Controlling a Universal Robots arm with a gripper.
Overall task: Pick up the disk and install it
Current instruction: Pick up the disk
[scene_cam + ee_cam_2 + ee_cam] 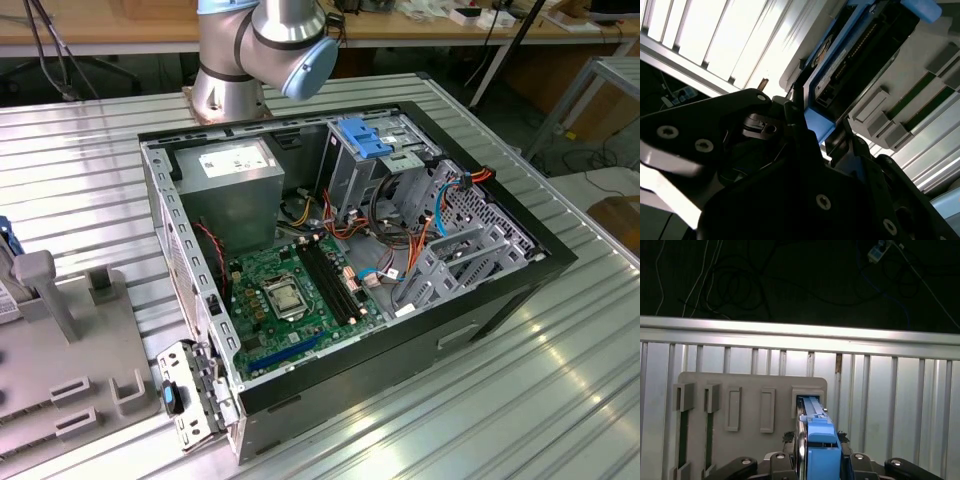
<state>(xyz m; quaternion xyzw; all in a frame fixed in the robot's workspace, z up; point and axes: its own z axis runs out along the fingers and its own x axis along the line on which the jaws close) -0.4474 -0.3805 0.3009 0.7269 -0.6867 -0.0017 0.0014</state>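
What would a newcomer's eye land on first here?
The open computer case takes up the middle of the exterior view, its green motherboard exposed on the ribbed metal table. In the first wrist view, the blue-framed disk stands edge-on in a slot of the grey holder, with the end effector astride it.

A robotics lab or workshop: a ribbed aluminium worktop (90, 170) carries an opened black desktop computer case (400, 345) and a grey slotted fixture plate (90, 340), with a silver-blue robot arm (265, 40), a long wooden bench (110, 22) and loose black cables (48, 45) behind.
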